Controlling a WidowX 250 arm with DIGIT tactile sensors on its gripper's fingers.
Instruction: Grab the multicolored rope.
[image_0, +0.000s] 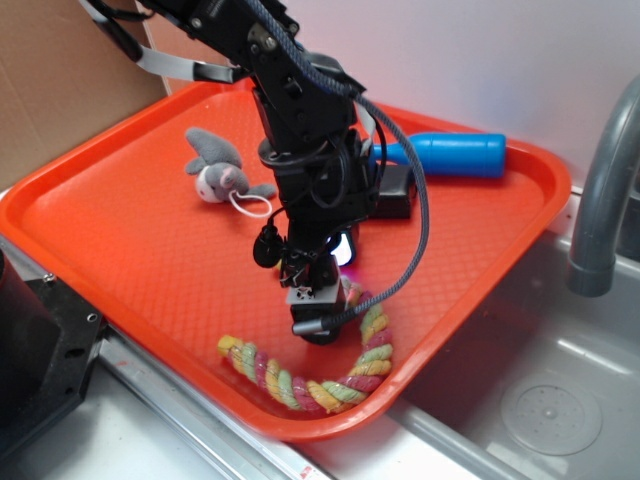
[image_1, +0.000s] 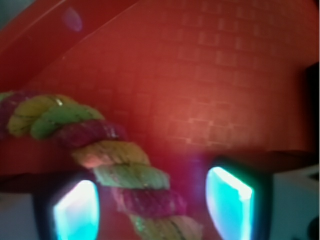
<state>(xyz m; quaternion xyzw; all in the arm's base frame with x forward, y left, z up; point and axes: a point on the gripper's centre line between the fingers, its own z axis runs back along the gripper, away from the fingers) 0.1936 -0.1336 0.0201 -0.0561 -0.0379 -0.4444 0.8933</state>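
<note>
My hand (image_0: 322, 318) is spread wide, holding nothing. The multicolored rope (image_0: 330, 385) curls along the near corner of the orange tray (image_0: 120, 250), one end between my fingers (image_1: 75, 210). It looks soft, floppy and light. I'd pinch that thick end.
</note>
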